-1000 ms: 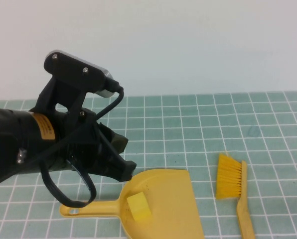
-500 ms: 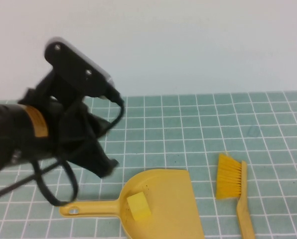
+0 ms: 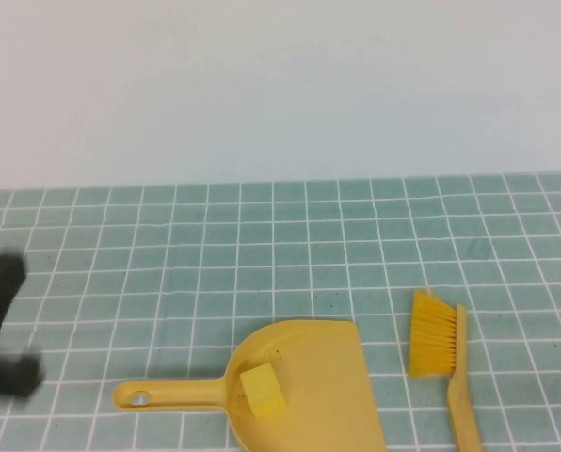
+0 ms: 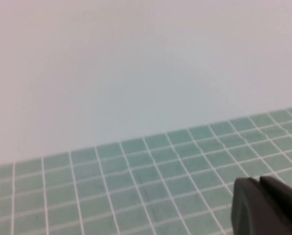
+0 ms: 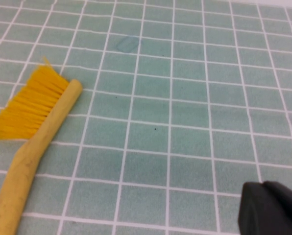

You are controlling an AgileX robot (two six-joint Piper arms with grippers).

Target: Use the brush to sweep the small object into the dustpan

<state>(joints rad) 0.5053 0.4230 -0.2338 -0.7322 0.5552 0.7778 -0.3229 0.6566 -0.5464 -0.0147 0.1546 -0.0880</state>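
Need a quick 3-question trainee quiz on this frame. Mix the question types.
1. True or false: the small object lies inside the dustpan.
2. The brush is: A) held by the right end effector B) lying free on the tiles C) in the dustpan.
3. At which edge of the high view does the left end effector show?

Key: 1 true. 2 B. 3 left edge.

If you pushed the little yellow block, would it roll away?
Probably not. The small object is a flat-faced cube, so it would likely slide, and the dustpan wall behind it should stop it. The left claw sits at the table's left edge; the right claw hangs near the brush.
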